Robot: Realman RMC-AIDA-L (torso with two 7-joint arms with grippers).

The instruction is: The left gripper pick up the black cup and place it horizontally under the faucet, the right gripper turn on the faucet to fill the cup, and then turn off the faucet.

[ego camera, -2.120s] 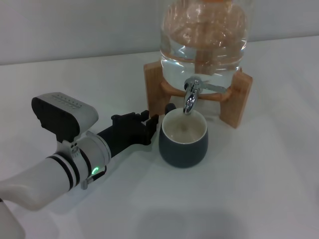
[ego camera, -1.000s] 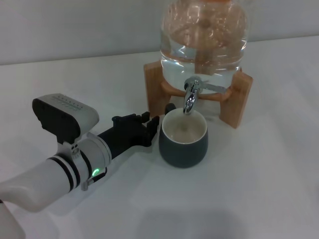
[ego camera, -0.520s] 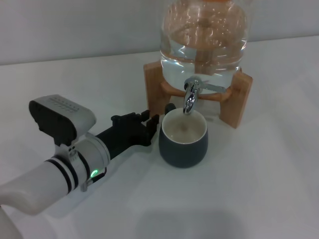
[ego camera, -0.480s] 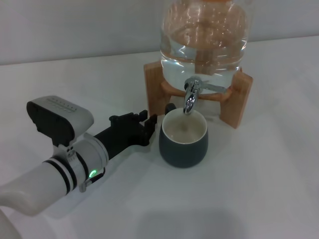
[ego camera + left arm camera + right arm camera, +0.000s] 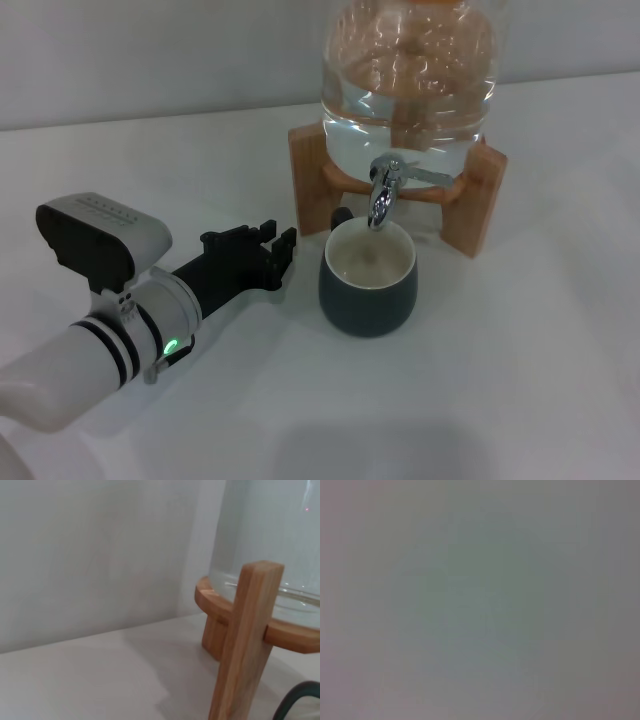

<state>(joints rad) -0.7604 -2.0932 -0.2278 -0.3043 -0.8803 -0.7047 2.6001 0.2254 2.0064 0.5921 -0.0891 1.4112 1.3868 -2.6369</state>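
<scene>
Left gripper (image 5: pixel 272 243) lies low over the white table (image 5: pixel 500 400), its arm slanting toward the black cup (image 5: pixel 368 279), fingers parted and empty, clear of the cup's side. A pale wall rises behind. The cup stands upright, mouth up, directly beneath the faucet (image 5: pixel 382 195), whose spout points down from the glass jar (image 5: pixel 410 70) on its wooden stand (image 5: pixel 470 205).

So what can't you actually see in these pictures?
- Right end effector: in no view; the right wrist view is blank grey.
- Glass jar top: cut off by the head view's edge.
- Black cup contents: water level unclear under the faucet.
- Left end effector: absent from its own wrist view.
</scene>
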